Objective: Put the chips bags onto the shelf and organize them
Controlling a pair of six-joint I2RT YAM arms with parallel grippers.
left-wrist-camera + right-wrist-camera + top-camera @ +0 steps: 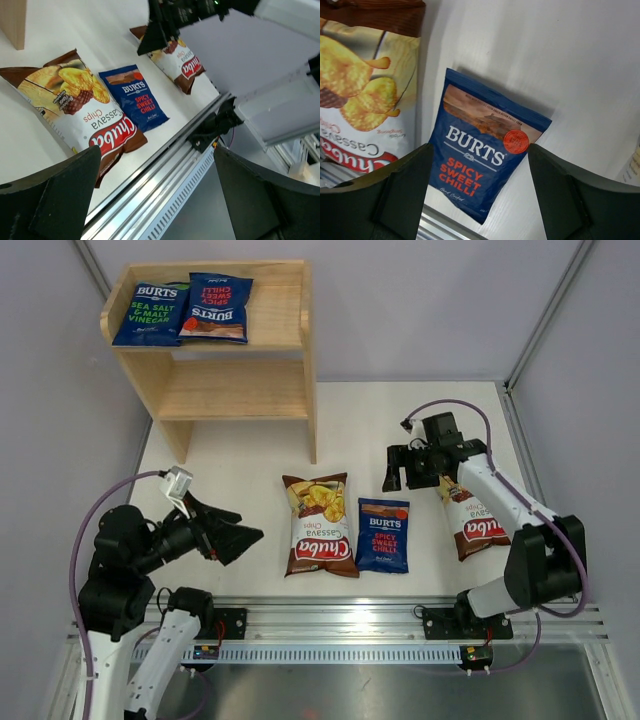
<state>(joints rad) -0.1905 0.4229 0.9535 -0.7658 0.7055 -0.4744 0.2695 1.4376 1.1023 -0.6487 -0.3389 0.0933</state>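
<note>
Right wrist view looks between the spread, empty jaws of my right gripper [400, 478] at a red-lettered Burts bag [485, 170] lying flat on the table [250, 450]. One Chuba bag [320, 525] lies just beside it, and a second Chuba bag [482, 528] sits under my right arm. My left gripper [240, 525] gapes wide, holding nothing. Two Burts bags [150, 312] lie on the shelf [285, 315], top tier.

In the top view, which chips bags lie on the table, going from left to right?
Large Chuba bag → small blue Burts bag → second Chuba bag, partly under the right arm.
</note>
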